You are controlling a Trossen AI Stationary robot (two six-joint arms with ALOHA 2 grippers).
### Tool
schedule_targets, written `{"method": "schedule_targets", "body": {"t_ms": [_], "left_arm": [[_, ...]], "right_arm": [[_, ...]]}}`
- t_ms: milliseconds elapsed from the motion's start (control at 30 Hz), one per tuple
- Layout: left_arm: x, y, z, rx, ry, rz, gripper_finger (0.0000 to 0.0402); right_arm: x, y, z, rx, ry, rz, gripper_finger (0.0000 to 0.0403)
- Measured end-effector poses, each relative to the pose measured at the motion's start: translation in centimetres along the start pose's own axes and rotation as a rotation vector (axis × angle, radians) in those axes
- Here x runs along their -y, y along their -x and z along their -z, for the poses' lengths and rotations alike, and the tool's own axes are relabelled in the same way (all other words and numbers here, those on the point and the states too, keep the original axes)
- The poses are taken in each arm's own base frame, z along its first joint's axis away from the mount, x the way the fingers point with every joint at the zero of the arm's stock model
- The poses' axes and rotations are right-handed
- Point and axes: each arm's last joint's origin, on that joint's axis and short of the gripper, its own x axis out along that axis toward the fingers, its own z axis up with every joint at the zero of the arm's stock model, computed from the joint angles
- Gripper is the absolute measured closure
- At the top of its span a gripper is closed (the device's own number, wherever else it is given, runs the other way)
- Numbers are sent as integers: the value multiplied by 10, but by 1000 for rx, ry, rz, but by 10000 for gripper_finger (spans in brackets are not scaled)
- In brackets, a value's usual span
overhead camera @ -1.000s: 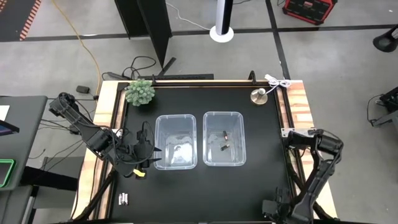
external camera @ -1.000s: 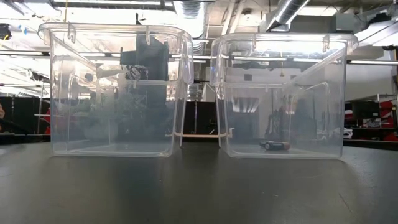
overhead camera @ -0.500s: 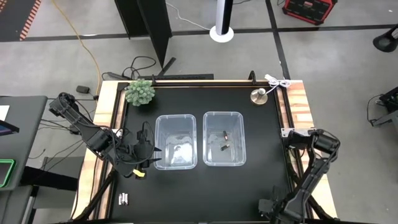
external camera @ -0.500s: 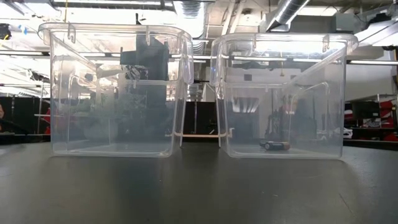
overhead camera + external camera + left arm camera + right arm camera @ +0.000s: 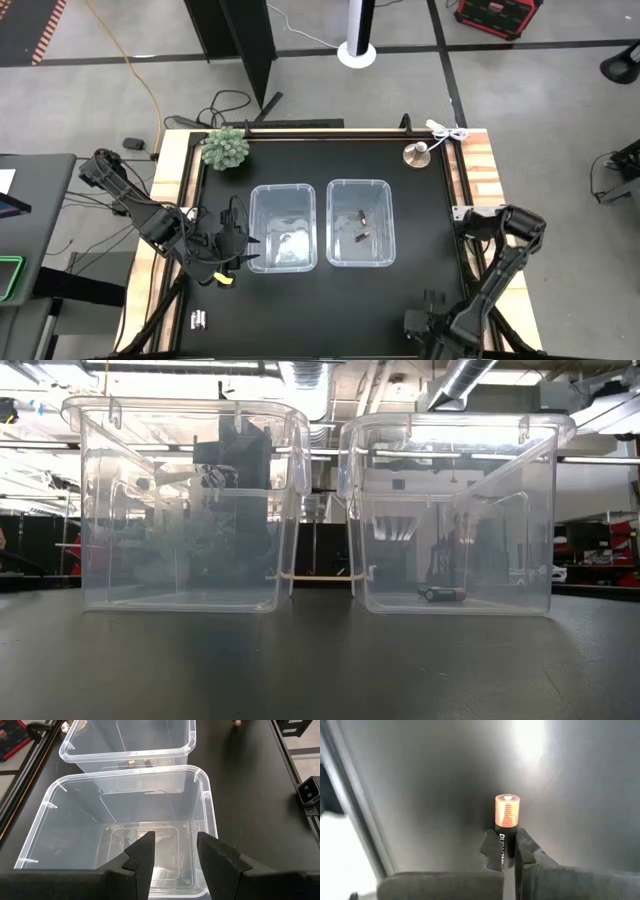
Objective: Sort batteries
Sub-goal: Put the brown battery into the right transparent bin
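Observation:
My right gripper [image 5: 507, 857] hangs over the black table [image 5: 420, 200] near its front edge, right of the middle [image 5: 428, 318], and is shut on a dark battery with a copper-orange end [image 5: 506, 820]. My left gripper [image 5: 174, 851] hovers open, with nothing between its fingers, over the left clear bin [image 5: 283, 227]. On that bin's floor lies nothing. The right clear bin [image 5: 360, 222] holds two dark batteries [image 5: 362, 215] [image 5: 360, 237]; one of them shows in the low view [image 5: 442, 593]. My right gripper pinches the battery's dark body [image 5: 504, 847] between its two fingers [image 5: 527, 855], coming from above and pointing down. The battery lies along the fingers, and its copper-orange end [image 5: 507, 810] faces up, away from the table. Whether the other end touches the table I cannot tell.
A small green plant [image 5: 225, 148] stands at the far left corner and a round metal piece [image 5: 416, 154] at the far right. The two bins stand side by side in the table's middle. Small light and dark items [image 5: 198, 319] lie off the near left corner.
My right arm has swung along the table's near edge toward the left. The left arm, the bins and the batteries in them have stayed where they were.

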Motion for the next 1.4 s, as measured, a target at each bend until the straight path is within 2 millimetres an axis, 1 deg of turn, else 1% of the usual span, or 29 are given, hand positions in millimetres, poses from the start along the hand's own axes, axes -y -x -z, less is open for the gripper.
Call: {"method": "schedule_targets", "body": {"t_ms": [167,267,400,600,667,733,833,900,967,1133,1300,1400], "left_arm": [[0,0,0,0,0,0,258],[0,0,0,0,1,0,258],[0,0,0,1,1,0,258],[0,0,0,1,3,1,258],[0,0,0,1,4,1,258],[0,0,0,2,5,1,258],[0,0,0,2,5,1,258],[0,0,0,2,5,1,258],[0,0,0,2,6,1,258],[0,0,0,1,36,1,258],[0,0,0,-2,52,0,258],[0,0,1,-7,65,-3,258]], "right_arm": [[9,26,-7,92,28,-30,398],[16,44,-14,190,72,-62,398],[24,74,-22,327,141,-149,398],[31,129,-30,571,301,-383,398],[36,144,-31,663,342,-408,398],[42,154,-31,721,353,-398,398],[53,157,-36,769,329,-304,399],[61,157,-43,817,282,-209,399],[69,155,-55,849,230,-132,399],[91,145,-90,831,122,-16,399],[126,137,-123,792,-4,101,399],[147,132,-137,730,-58,134,397]]}}
